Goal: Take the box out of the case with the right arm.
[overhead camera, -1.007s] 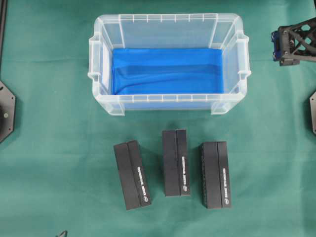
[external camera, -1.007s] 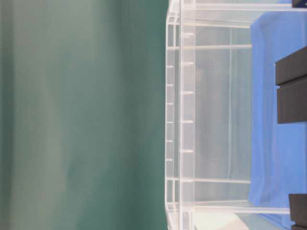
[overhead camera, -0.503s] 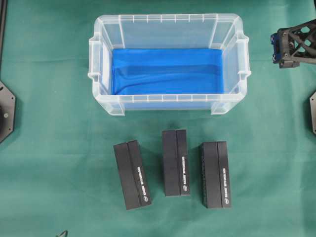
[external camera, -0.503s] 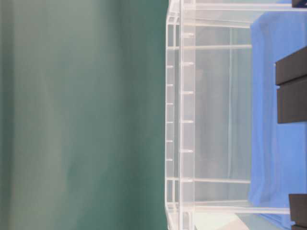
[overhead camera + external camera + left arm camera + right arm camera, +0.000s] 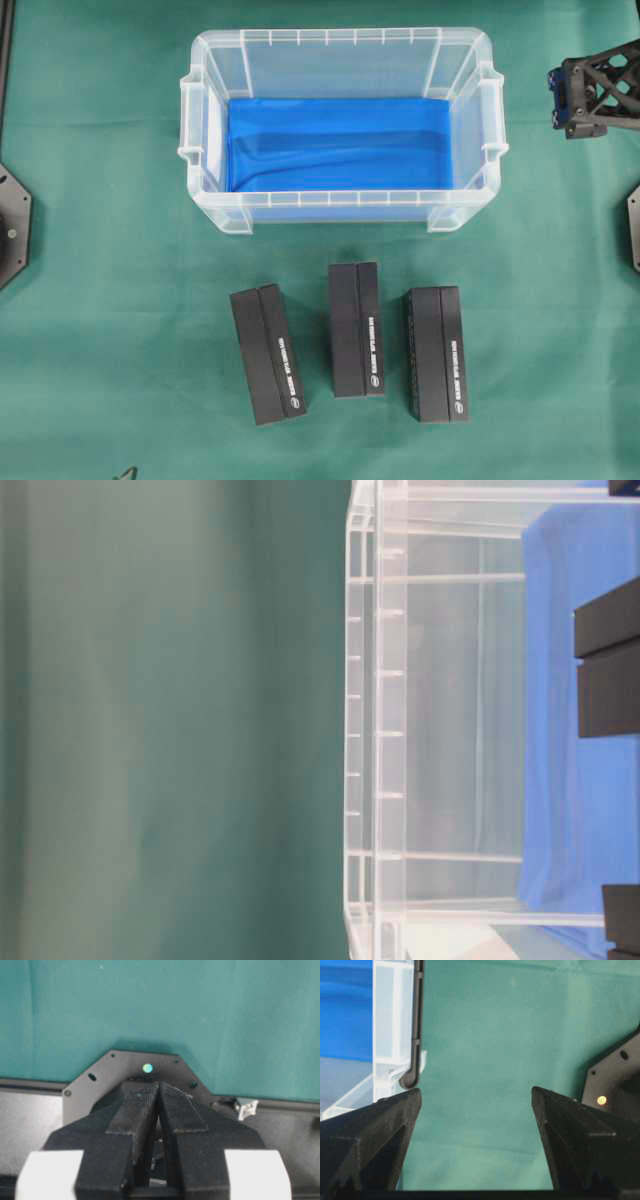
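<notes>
I see no change over the last second. Case [image 5: 205, 150] holds only its blue liner [image 5: 340, 140]; three black boxes [image 5: 357, 330] lie at 6 o'clock on the tabletop [image 5: 100, 300]. Right end effector [image 5: 476, 1105] spread, empty, outside; left end effector [image 5: 158, 1105] clenched. Extraction looks complete.

Robot lab bench, green cloth table cover [image 5: 100, 330], bolted black arm base plates [image 5: 12, 225], staged identical black boxes [image 5: 357, 328]

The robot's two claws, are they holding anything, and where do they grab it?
Nothing is held. The right gripper is open over bare cloth; the left gripper is shut on nothing.
</notes>
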